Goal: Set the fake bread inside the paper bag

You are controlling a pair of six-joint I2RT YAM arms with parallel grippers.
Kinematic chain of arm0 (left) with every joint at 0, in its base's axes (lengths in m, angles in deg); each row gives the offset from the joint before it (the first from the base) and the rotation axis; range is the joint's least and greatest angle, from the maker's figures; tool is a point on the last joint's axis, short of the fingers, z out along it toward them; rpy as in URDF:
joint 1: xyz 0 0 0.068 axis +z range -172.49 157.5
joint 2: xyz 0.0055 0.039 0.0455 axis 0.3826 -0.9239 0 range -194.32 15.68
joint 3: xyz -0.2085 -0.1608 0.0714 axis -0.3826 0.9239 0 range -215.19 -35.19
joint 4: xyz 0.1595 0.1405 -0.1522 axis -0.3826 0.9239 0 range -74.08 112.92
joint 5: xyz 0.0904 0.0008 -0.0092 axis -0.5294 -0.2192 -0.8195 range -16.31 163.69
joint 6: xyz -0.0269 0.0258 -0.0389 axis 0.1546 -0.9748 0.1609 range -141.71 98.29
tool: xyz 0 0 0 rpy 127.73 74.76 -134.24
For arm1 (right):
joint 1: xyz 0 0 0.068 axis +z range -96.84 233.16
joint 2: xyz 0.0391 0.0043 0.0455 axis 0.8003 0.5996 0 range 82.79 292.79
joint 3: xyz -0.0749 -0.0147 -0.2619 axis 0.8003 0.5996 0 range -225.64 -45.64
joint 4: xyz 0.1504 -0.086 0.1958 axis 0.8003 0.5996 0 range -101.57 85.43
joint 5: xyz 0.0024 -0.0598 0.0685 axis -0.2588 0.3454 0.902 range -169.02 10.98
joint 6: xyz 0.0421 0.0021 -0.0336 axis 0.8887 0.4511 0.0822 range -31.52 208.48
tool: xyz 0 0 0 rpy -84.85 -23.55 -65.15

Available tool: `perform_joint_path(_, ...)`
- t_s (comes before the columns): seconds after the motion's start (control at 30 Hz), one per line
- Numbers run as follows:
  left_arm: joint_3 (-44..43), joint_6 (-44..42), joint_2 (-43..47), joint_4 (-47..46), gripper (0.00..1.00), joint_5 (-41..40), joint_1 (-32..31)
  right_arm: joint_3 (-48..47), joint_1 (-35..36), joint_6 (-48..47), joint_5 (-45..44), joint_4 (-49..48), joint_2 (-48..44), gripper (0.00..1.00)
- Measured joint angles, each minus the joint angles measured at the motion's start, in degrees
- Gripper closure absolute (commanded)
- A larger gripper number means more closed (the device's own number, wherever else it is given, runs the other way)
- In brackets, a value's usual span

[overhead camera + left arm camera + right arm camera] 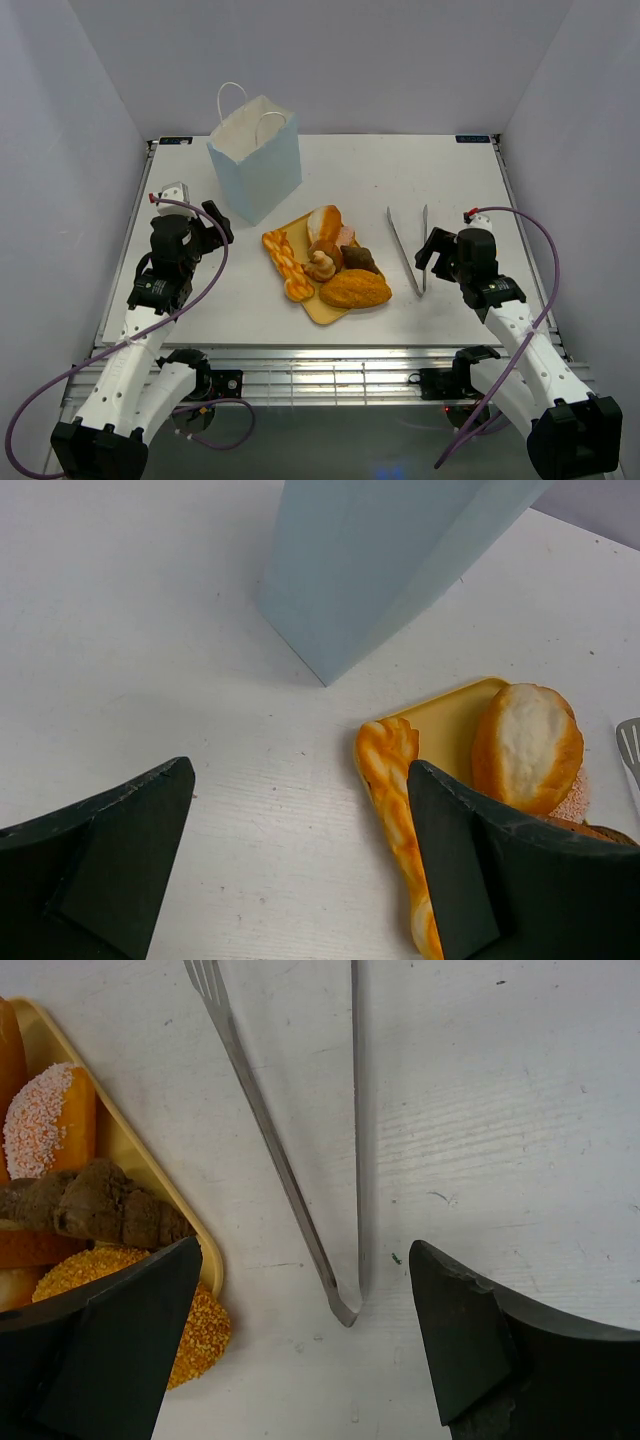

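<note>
Golden and brown fake bread [330, 262] lies heaped on the yellow tray [322, 311], to the left of the right gripper [431, 250], whose jaws are spread and empty. Metal tongs [408, 252] lie between them. The left gripper [217, 222], equally spread, hovers near the upright paper bag [258, 165] — contents not visible.

You're in a robotics lab cell, plainly: blank grey walls [350, 60] close in at nine, twelve and three o'clock around a white table [400, 170], fake bread [355, 290] sits mid-table, and at six o'clock the left arm [135, 325] and right arm [520, 330] are bolted to an aluminium frame [330, 365].
</note>
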Motion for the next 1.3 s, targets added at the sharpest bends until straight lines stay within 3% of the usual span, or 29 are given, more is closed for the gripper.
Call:
perform_joint_path(0.4, 0.0, 0.0, 0.0, 0.0, 0.02, 0.68, 0.0, 0.04, 0.0, -0.33, -0.2, -0.42, -0.5, 0.1)
perform_joint_path(0.83, 0.0, -0.22, 0.87, 0.0, 0.02, 1.07, 0.0, 0.0, 0.0, -7.54, 6.27, -3.56, 1.01, 0.1)
perform_joint_path(1.3, 0.0, -0.39, 1.49, 0.0, 0.02, 1.33, 0.0, -6.25, 9.68, -14.6, -4.48, -3.78, 14.97, 0.1)
